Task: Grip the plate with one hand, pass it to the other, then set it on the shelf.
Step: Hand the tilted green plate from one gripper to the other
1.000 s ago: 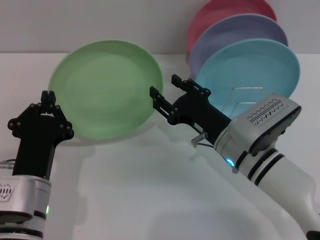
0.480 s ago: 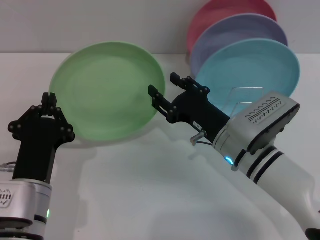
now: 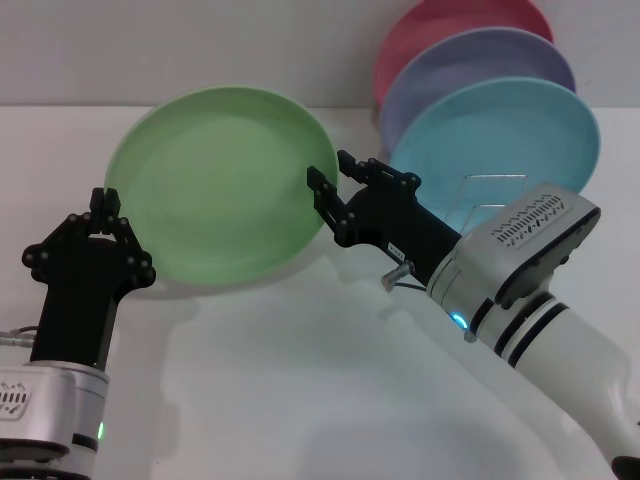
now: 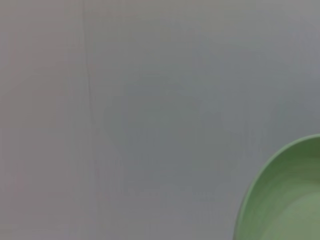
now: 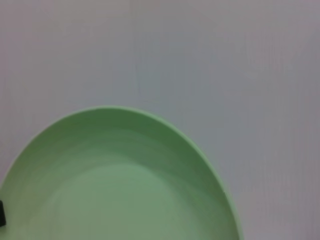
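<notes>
The light-green plate (image 3: 220, 185) is held up off the white table, tilted so that its face shows. My left gripper (image 3: 105, 205) is shut on its lower left rim. My right gripper (image 3: 333, 175) is open at the plate's right edge, one finger in front of the rim and the other past it. The plate (image 5: 115, 185) fills the lower left of the right wrist view, and only an arc of the plate (image 4: 290, 200) shows in the left wrist view. The wire shelf (image 3: 497, 180) stands at the back right, behind the right arm.
Three plates stand upright in the shelf: a light-blue plate (image 3: 510, 130) in front, a lavender plate (image 3: 470, 60) behind it, and a pink plate (image 3: 440, 20) at the back. A grey wall rises behind the table.
The left gripper has carried the plate to the right. Its right rim lies between the right gripper's fingers, which are now closing on it.
</notes>
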{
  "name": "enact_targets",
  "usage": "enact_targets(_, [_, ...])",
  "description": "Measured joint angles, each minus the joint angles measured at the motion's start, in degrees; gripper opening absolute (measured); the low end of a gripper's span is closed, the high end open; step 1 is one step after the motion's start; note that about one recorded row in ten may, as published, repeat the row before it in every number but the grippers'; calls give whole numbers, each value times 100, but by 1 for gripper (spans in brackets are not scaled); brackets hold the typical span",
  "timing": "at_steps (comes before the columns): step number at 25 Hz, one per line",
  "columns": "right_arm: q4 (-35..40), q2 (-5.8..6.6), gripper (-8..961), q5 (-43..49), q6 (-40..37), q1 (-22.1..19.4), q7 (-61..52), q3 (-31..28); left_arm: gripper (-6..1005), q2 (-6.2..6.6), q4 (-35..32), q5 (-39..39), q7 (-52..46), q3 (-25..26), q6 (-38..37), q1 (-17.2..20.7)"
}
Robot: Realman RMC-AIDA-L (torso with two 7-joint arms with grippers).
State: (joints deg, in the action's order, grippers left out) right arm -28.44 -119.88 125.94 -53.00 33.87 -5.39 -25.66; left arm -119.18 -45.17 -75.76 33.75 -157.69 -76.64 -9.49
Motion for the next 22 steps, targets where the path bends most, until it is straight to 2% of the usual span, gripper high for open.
enact_targets(16, [-4, 0, 351, 0, 0, 22, -20, 0, 119, 0, 8, 0, 0, 2, -9, -9])
enact_targets(22, [-4, 0, 301, -2, 0, 27, -23, -4, 121, 0, 17, 0, 0, 9, -18, -18])
